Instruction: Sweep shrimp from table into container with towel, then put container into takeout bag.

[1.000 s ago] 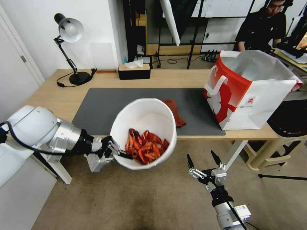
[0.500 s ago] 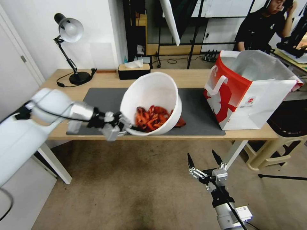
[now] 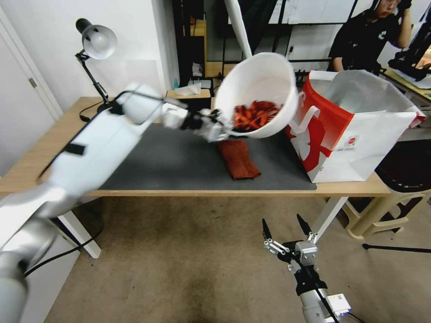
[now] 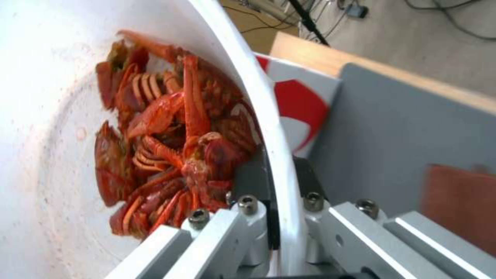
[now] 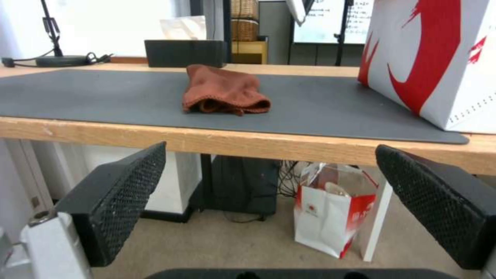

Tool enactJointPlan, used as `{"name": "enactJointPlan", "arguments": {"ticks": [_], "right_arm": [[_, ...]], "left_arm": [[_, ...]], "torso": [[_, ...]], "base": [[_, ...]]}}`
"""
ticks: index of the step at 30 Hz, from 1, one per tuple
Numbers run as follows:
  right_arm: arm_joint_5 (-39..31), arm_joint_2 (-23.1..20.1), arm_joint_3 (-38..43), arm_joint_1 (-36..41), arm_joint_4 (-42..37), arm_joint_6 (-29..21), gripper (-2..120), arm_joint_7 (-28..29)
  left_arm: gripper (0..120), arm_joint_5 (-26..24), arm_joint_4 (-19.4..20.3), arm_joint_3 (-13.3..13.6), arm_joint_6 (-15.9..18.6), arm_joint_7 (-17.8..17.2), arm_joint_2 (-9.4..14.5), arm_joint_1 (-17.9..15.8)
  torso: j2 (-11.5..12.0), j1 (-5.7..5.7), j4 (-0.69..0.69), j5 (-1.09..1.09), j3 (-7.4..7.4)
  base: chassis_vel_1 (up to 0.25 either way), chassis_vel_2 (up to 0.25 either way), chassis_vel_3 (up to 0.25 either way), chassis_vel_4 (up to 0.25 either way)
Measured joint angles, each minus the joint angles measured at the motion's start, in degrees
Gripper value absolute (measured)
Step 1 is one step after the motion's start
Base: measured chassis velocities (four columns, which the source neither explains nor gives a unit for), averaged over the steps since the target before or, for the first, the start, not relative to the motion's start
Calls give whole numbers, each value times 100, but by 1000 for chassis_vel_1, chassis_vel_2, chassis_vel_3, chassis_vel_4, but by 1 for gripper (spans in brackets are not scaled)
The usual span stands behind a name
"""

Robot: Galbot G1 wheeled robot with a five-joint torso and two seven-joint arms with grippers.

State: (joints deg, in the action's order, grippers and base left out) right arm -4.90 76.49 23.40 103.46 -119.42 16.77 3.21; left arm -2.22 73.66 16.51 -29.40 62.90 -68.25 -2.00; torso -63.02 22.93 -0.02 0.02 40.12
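The container (image 3: 258, 92) hangs in the air above the table (image 3: 269, 107), tilted toward the robot, with the shrimp (image 3: 256, 114) heaped against its lower wall and its far side just beside the near top edge of the takeout bag (image 3: 359, 125). The left gripper (image 3: 220, 130) is clamped on the container's rim, one finger inside and one outside, as the left wrist view shows. To do this step well, the container should probably be levelled before it goes over the bag's mouth, since the tilt lets the shrimp slide toward the rim, and it should clear the bag's loop handle and then lower straight down. The towel (image 3: 239, 159) lies on the grey mat (image 3: 157, 157) below. The right gripper (image 3: 287, 229) waits low before the table, fingers apart.
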Motion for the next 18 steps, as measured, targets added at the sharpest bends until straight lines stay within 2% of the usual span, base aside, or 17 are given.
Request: {"name": "enactJointPlan", "arguments": {"ticks": [1, 2, 6, 7, 10, 11, 14, 18], "right_arm": [[17, 23, -8, -6, 13, 0, 100, -4], [17, 23, -8, -6, 13, 0, 100, -4], [62, 98, -47, -21, 70, 2, 100, -25], [62, 98, -47, -21, 70, 2, 100, -25], [69, 107, -52, -22, 87, 9, 100, -37], [69, 107, -52, -22, 87, 9, 100, -37], [70, 109, -53, -39, 109, 14, 100, -42], [70, 111, -56, -53, 120, 14, 100, -43]], "left_arm": [[0, 67, -147, 6, -44, -10, -134, -77], [0, 67, -147, 6, -44, -10, -134, -77], [0, 499, -1001, -48, -262, -120, -770, -510], [0, 499, -1001, -48, -262, -120, -770, -510], [0, 671, -1466, -132, -345, -204, -1132, -756], [0, 671, -1466, -132, -345, -204, -1132, -756], [0, 866, -1822, -161, -398, -314, -1566, -983], [0, 923, -1947, -178, -427, -356, -1743, -1056]], "torso": [[0, 0, 0, 0, 0], [0, 0, 0, 0, 0], [0, -1, 3, -1, 0], [0, -1, 3, -1, 0], [0, -1, 5, -2, 0], [0, -1, 5, -2, 0], [0, -1, 3, -1, -1], [-1, -1, 2, -1, -1]], "base": [[0, 0, 0, 0], [0, 0, 0, 0], [0, 0, 0, 0], [0, 0, 0, 0], [0, 0, 0, 0], [0, 0, 0, 0], [0, 0, 0, 0], [0, 0, 0, 0]]}}
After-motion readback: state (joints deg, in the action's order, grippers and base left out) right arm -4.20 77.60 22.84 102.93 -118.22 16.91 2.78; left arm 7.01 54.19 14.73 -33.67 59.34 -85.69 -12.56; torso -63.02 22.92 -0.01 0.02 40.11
